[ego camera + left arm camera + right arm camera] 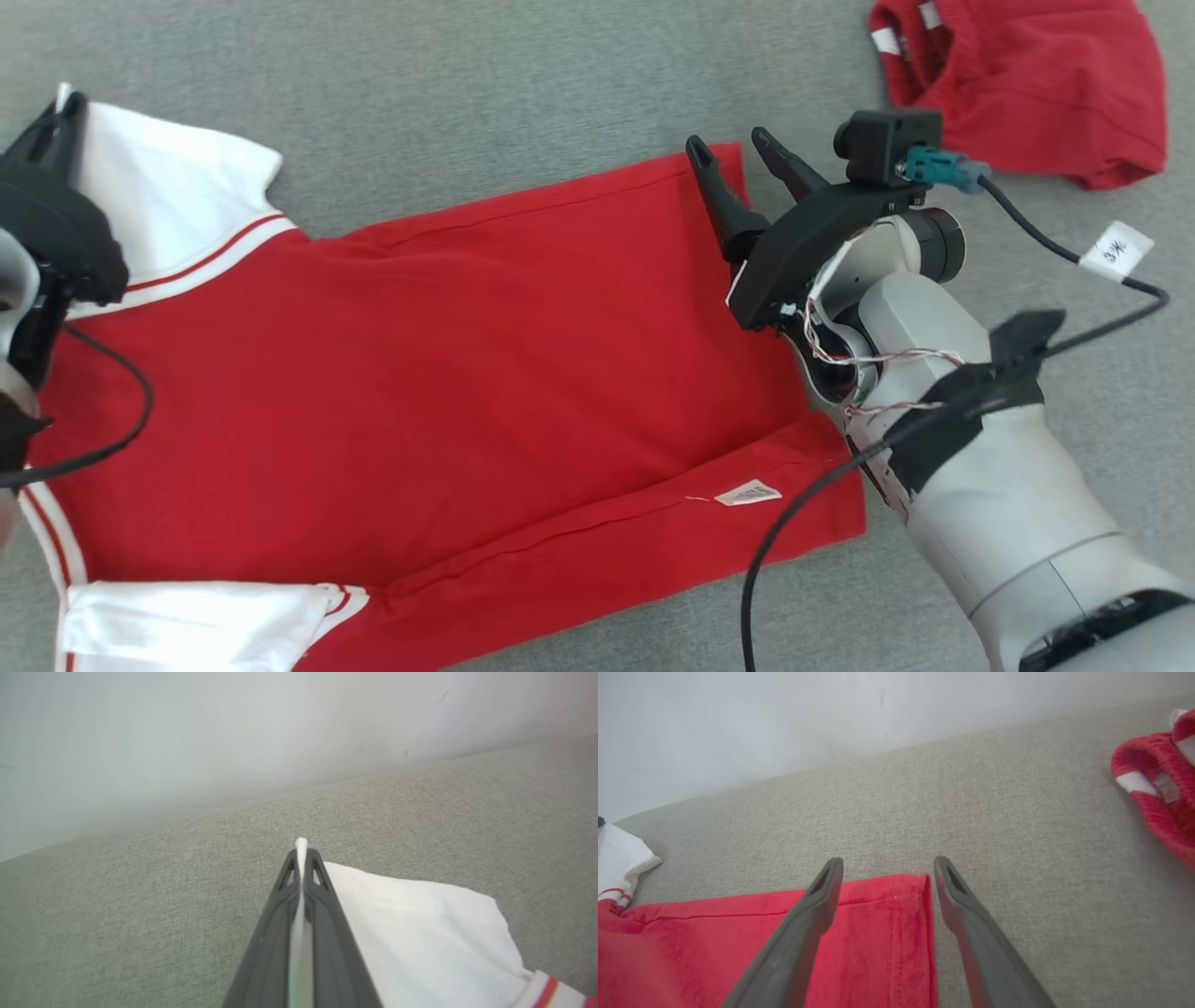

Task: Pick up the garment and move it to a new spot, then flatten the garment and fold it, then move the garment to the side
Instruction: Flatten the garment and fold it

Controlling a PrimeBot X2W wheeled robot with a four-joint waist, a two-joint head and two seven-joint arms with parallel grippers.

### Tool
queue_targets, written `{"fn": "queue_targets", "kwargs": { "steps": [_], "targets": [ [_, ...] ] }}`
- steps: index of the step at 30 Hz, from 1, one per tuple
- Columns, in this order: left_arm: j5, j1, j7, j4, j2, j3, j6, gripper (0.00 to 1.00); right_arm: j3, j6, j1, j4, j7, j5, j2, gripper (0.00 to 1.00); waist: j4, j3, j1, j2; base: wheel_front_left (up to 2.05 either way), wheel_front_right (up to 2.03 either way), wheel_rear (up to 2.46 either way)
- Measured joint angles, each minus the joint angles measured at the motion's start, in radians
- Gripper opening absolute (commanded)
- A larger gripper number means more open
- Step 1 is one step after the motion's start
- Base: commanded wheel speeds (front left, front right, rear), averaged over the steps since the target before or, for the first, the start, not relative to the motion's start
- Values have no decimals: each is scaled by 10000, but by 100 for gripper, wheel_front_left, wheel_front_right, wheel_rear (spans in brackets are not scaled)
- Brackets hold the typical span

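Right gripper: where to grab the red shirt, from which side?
Probably the far hem corner of the red shirt: it lies flat, free-edged, between the fingers of the open right gripper. Come down from above, straddling the side edge.

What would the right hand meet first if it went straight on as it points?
The right hand would probably meet the bare grey surface just past the shirt's corner; depth is unclear.

Bare cloth ahead, clutter to my right

Past the red shirt's [448,373] far edge the grey surface [467,84] lay open up to the pale wall [738,728], free room ahead of my right gripper [728,140]. A bunched red garment [1027,84] blocked the far right, and a black cable [745,625] looped across the shirt's near corner.
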Motion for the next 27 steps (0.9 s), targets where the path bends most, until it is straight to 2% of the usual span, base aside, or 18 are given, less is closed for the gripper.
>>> {"fn": "queue_targets", "kwargs": {
  "steps": [4, 5, 6, 7, 8, 9, 10, 17, 21, 27],
  "targets": [
    [-140, -2, -117, -176, -79, -188, 0, 0, 96, 0, -359, 878, -25, -54, 117, 100, 166, 37, 0, 0, 0, 0, 0],
    [-173, -5, -132, -205, -84, -240, 0, 0, 111, 0, -412, 1060, 2, -36, 148, 96, 197, 49, 0, 0, 0, 0, 0],
    [-217, -7, -136, -230, -86, -290, 0, 0, 194, 0, -472, 1244, 65, -42, 178, 87, 226, 63, 0, 0, 0, 0, 0],
    [-234, -12, -148, -261, -90, -337, 0, 0, 238, 0, -505, 1360, 36, -52, 215, 86, 250, 78, 0, 0, 0, 0, 0],
    [-257, -37, -155, -288, -96, -382, 0, 0, 242, 0, -550, 1463, -35, -44, 251, 37, 273, 93, 0, 0, 0, 0, 0],
    [-290, -77, -199, -324, -107, -420, 0, 0, 255, 0, -628, 1607, -119, -59, 272, 5, 296, 109, 0, 0, 0, 0, 0],
    [-322, -113, -221, -366, -111, -453, 0, 0, 274, 0, -715, 1710, -270, -98, 274, 0, 316, 125, 0, 0, 0, 0, 0],
    [-570, -144, -564, -614, -63, -677, 0, 0, 408, 0, -888, 2307, -986, -140, 288, 0, 487, 105, 0, 0, 0, 0, 0],
    [-932, 111, -941, -1106, -56, -779, 0, 0, 683, 0, -729, 2173, -1348, 105, 188, 0, 597, -85, 0, 0, 0, 0, 0],
    [-1607, 1099, -1386, -2491, 146, -817, 0, 0, 1252, 0, 123, 1446, -1693, 644, -510, 0, 830, -510, -1, 0, 0, 0, 0]
  ]
}}
